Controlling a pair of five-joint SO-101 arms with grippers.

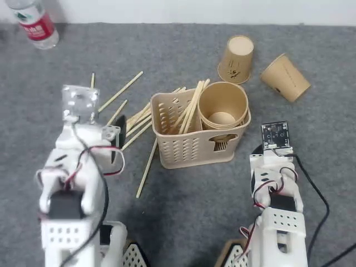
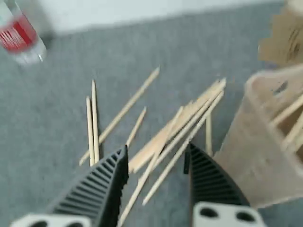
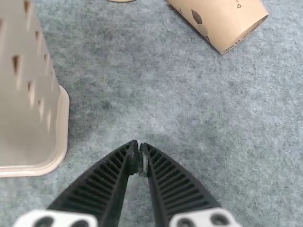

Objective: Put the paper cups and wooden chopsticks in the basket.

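left gripper (image 2: 157, 151): jaws apart over loose chopsticks (image 2: 187, 118) on the carpet (image 1: 183, 222), beside the basket (image 1: 192, 147) | right gripper (image 3: 140, 151): jaws together, low over carpet | stacked cups (image 1: 222, 105) in basket (some sticks too) | loose cup (image 1: 236, 59) and second loose cup (image 1: 285, 78) behind it
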